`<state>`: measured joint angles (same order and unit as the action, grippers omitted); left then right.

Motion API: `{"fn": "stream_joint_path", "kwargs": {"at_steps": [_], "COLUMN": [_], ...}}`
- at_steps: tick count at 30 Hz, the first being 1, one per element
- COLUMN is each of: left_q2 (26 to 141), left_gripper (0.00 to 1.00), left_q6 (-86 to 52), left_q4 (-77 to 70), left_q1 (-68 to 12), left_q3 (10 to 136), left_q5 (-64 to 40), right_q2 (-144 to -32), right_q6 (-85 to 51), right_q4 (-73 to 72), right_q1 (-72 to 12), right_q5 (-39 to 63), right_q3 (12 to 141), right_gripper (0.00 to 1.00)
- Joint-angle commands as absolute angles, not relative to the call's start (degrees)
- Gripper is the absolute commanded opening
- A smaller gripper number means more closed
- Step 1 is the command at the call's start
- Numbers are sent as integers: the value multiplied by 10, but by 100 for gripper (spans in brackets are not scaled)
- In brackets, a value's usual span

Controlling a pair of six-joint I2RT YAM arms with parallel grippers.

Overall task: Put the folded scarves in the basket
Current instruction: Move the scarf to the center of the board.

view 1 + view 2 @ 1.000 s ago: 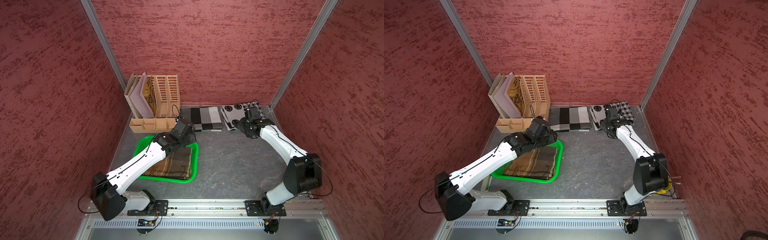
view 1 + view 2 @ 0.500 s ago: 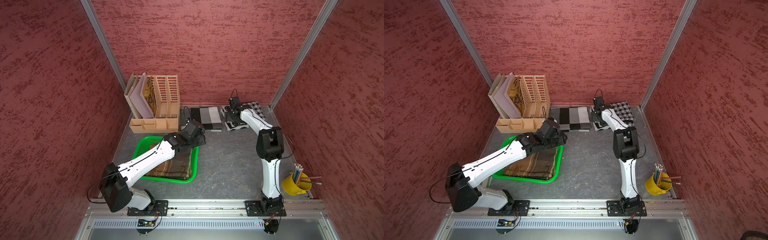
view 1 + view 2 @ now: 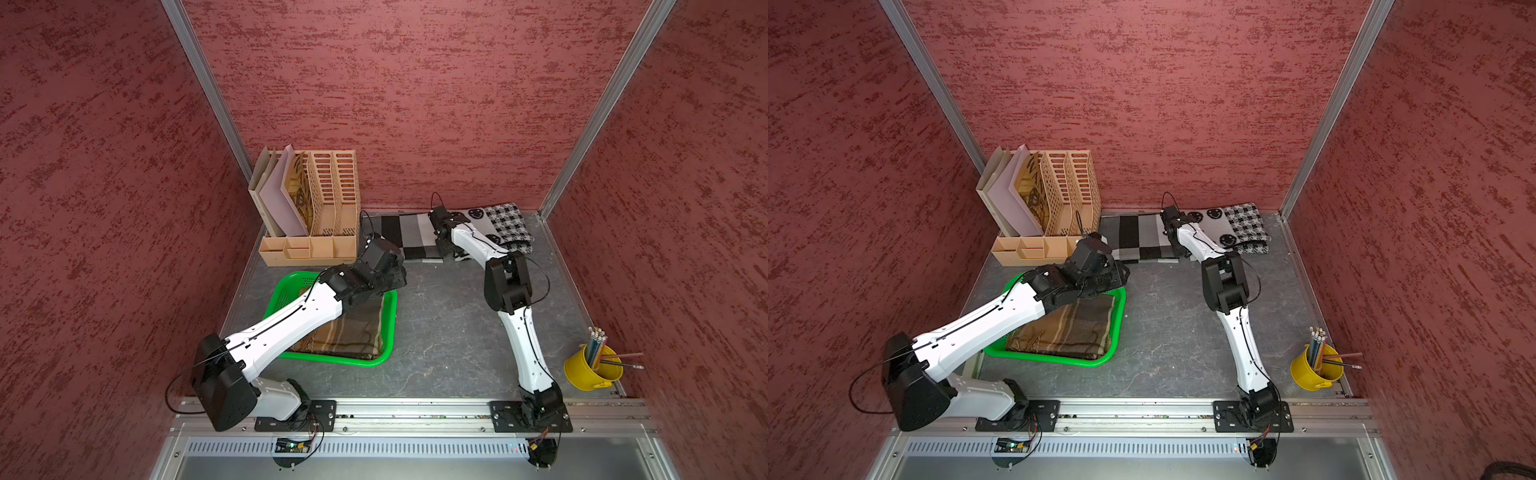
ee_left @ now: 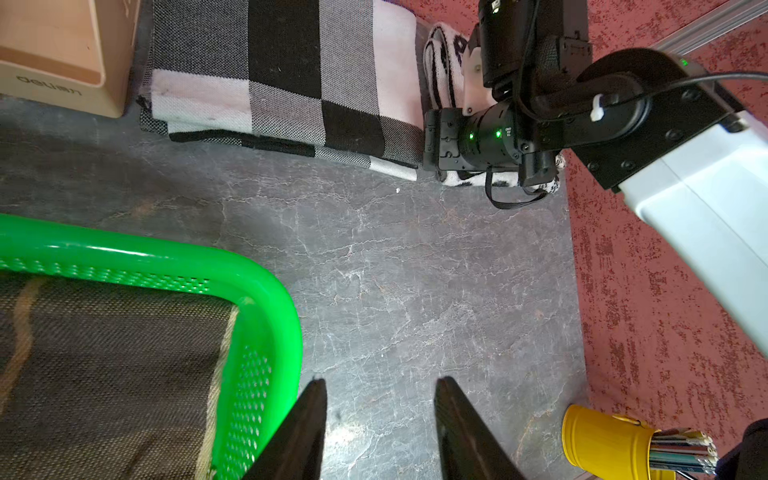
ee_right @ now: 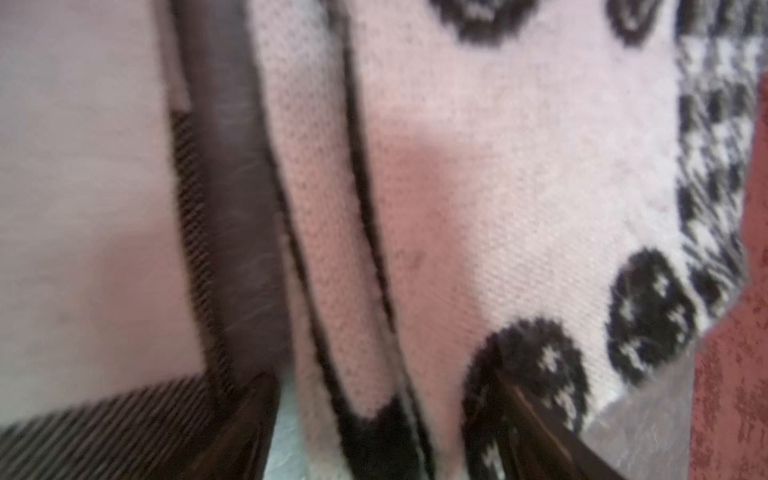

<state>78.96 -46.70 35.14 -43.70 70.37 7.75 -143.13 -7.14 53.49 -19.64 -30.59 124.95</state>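
Inside the green basket (image 3: 332,360) the brown striped scarf (image 3: 345,332) lies folded flat and fills most of the base; its far and right edges sit close to the walls; its left part is hidden under the left arm (image 3: 291,324); both top views agree.

left gripper (image 4: 380,380) hangs over the basket's far right corner; fingers (image 4: 307,415) spread, nothing between them; grey tabletop (image 3: 436,332) shows through the gap just outside the rim; the brown striped scarf is beside and below it, not touched.

basket's far rim is near the tan file organiser (image 3: 324,208), narrow gap between them.

widest open stretch: tabletop from the basket's right rim across to the right arm (image 3: 528,345); yellow pencil bucket (image 3: 588,370) sits beyond that arm at the near right, well apart from the basket.

back wall is crowded; checked black-grey-white scarf (image 3: 405,232) just beside the organiser; smiley-face scarf (image 3: 498,228) tucked into the back right corner; right wrist view shows a thin strip of tabletop between the two.

right gripper (image 5: 380,374) is down at that strip; jaws apart, straddling the smiley-face scarf's folded edge that faces the checked one; one finger on the gap side, the other over a smiley; not pinched on the fabric; contact cannot be told, view is blurred.
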Motion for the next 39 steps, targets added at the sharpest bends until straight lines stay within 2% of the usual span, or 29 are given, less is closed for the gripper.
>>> {"fn": "stream_joint_path", "kwargs": {"at_steps": [1,4,9,10,13,16,18,25,29,32,36,39], "left_q2": [780,781,784,784,784,785,786,810,825,836,853,864], "left_gripper": [46,46,46,46,45,45,45,45,45,46,61,66], "left_q6": [-463,-463,-463,-463,-463,-463,-466,-474,-487,-497,-523,-546], "left_q4": [356,354,352,352,351,349,345,320,301,291,283,274], "left_q1": [-434,-433,-434,-434,-434,-434,-435,-443,-451,-465,-492,-512], "left_q3": [697,697,697,697,697,696,695,693,686,679,671,657], "left_q5": [80,78,76,75,75,72,68,49,33,27,18,19], "right_q2": [-1404,-1405,-1437,-1441,-1436,-1397,-1354,-1191,-1102,-1038,-990,-978], "right_q6": [-60,-58,-51,-56,-68,-91,-112,-186,-260,-329,-420,-467], "right_q4": [534,538,562,566,572,573,568,527,502,479,497,503], "right_q1": [-192,-186,-181,-181,-181,-182,-181,-212,-262,-315,-418,-477], "right_q5": [-313,-301,-287,-286,-298,-305,-296,-271,-262,-216,-206,-180], "right_q3": [1222,1226,1248,1246,1227,1184,1134,892,760,672,623,624], "right_gripper": [83,83,68,63,38,9,0,0,0,0,0,0]}}
